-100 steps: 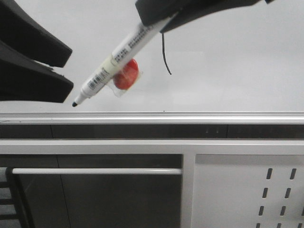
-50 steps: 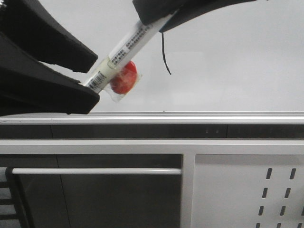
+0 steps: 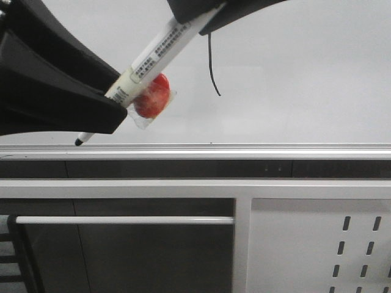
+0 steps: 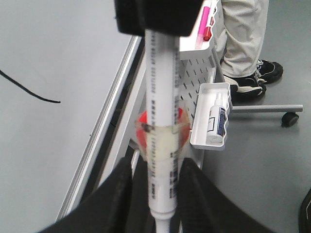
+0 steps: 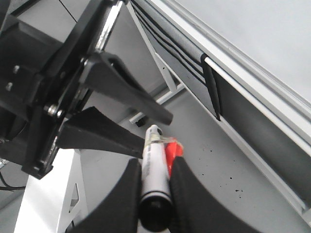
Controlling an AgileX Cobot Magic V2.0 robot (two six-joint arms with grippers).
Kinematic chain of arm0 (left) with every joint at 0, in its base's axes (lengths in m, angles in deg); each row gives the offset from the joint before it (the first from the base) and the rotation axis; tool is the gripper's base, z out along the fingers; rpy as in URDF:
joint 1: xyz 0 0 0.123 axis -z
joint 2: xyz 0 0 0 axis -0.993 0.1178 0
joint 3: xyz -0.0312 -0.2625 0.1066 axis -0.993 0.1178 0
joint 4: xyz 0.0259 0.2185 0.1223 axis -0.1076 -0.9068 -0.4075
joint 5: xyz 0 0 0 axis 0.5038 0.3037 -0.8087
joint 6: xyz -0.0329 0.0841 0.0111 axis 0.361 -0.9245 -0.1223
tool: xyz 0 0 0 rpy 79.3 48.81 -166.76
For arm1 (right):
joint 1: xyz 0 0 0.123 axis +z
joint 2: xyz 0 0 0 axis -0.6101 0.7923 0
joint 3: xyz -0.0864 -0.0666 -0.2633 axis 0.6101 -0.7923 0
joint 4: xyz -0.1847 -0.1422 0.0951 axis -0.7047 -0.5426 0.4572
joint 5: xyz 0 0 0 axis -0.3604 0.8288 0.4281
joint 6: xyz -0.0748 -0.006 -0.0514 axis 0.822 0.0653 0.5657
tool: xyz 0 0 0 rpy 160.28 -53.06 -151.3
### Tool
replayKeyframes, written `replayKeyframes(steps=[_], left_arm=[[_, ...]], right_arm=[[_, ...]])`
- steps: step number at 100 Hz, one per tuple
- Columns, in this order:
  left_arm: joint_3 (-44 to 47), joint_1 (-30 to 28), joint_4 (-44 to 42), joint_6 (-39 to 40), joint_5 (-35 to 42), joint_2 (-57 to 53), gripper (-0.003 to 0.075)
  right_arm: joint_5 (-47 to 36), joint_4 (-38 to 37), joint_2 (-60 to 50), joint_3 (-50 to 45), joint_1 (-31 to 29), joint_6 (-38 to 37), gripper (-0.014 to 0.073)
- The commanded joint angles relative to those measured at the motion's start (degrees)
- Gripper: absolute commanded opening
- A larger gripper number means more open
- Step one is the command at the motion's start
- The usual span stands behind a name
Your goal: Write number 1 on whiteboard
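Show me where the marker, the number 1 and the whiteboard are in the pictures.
marker [image 3: 160, 52], front view, on the middle of its white barrel.
number 1 [image 3: 211, 66], front view, on the middle of the black stroke.
whiteboard [image 3: 305, 79], front view, on its bare grey-white surface.

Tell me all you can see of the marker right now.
The marker is a white plastic pen with printed black text and a black tip, uncapped. A red disc in clear wrap is taped to its side. It slants across the whiteboard, tip down near the bottom frame. The right gripper clamps its rear end; the left gripper straddles its tip end.
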Motion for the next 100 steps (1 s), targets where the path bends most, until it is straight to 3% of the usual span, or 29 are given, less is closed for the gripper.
replayKeyframes(steps=[1,15,74,81,100], left_arm=[[-2.0,0.5,2.1,0.7,0.3,-0.6,0.0127],[-2.0,0.5,2.1,2.9,0.4,-0.6,-0.0020],[-2.0,0.5,2.1,3.2,0.0,-0.6,-0.0018],[-2.0,0.5,2.1,3.3,0.0,-0.6,-0.0018],[-2.0,0.5,2.1,4.7,-0.2,-0.6,-0.0018]], right_arm=[[-1.4,2.3,-0.9,2.1,0.0,0.2,-0.0061],[-1.4,2.3,-0.9,2.1,0.0,0.2,-0.0061],[-1.7,2.4,-0.9,2.1,0.0,0.2,-0.0048],[-1.7,2.4,-0.9,2.1,0.0,0.2,0.0027],[-3.3,2.4,-1.4,2.1,-0.1,0.2,0.0397]])
